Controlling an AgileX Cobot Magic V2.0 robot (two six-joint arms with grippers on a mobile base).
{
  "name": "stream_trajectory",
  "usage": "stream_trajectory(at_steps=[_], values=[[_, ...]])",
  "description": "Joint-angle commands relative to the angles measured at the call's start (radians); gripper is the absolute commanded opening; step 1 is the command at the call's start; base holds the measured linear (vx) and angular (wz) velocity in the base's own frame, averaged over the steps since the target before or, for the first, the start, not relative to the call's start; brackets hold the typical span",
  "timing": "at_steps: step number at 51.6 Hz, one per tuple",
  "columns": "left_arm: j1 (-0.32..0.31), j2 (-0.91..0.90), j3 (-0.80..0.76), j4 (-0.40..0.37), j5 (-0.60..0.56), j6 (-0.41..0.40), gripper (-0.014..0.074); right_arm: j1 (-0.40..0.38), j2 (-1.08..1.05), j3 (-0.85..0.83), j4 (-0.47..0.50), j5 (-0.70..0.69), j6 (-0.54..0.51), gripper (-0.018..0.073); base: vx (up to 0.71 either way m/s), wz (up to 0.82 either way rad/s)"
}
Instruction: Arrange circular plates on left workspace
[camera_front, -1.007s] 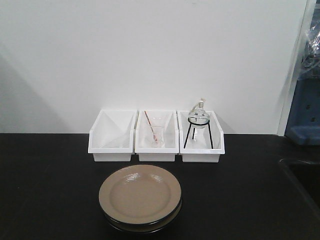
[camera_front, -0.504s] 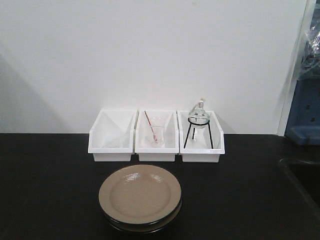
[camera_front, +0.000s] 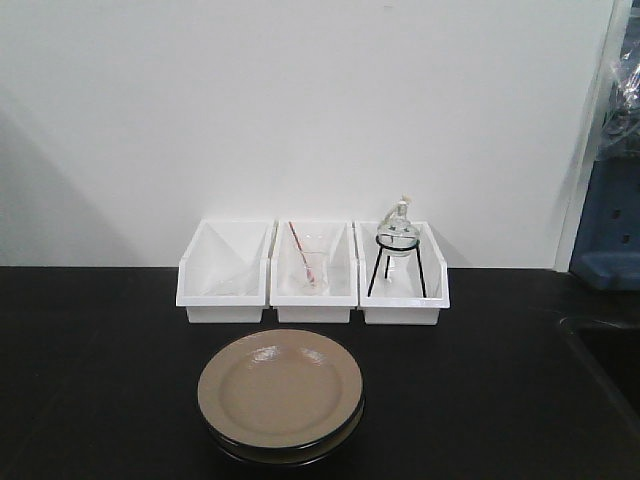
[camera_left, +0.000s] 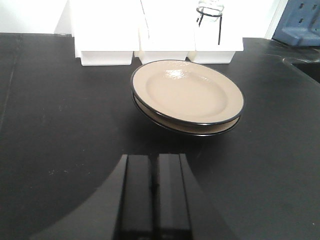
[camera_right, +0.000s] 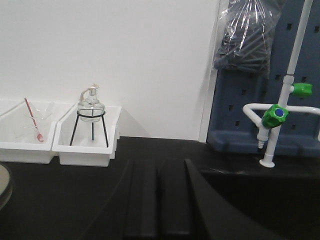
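Note:
Two circular plates (camera_front: 280, 395) lie stacked, tan on top with dark rims, near the front middle of the black countertop (camera_front: 100, 380). In the left wrist view the stack (camera_left: 187, 92) sits just ahead of my left gripper (camera_left: 155, 157), a little to its right. That gripper is shut with nothing in it and does not touch the plates. My right gripper (camera_right: 157, 165) is shut and empty too, over the counter right of the stack. Only a sliver of plate (camera_right: 4, 186) shows at that view's left edge. Neither gripper shows in the front view.
Three white bins (camera_front: 314, 272) stand in a row behind the plates. The middle one holds a beaker with a red rod, the right one a glass flask on a black tripod (camera_front: 397, 240). A recessed sink (camera_front: 610, 350) and a white faucet (camera_right: 272, 115) are at the right.

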Motion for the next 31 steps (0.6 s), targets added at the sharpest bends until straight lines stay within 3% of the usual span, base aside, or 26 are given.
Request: stream_trajectory(at_steps=[1,18,22,26,31], values=[[-0.003,0.002,-0.027,-0.059,-0.009,0.0,0.0,-0.003,0.003,-0.029,-0.011,-0.044,-0.039,-0.0002,0.0,0.0],[-0.003,0.0,-0.026,-0.04,-0.008,0.0,0.0,-0.003,0.003,-0.029,-0.011,-0.044,-0.039,-0.0002,0.0,0.0],[-0.003,-0.014,-0.026,0.053,-0.025,0.0,0.0,-0.003,0.003,-0.029,-0.011,-0.044,-0.039,-0.0002,0.0,0.0],[-0.003,-0.036,-0.026,0.252,-0.048,-0.009,0.0,-0.003,0.003,-0.029,-0.011,-0.044,-0.039,-0.0002,0.0,0.0],[-0.003,-0.053,-0.025,0.42,-0.099,-0.116,0.0,-0.003,0.003,-0.029,-0.011,-0.044,-0.039,-0.0002,0.0,0.0]])
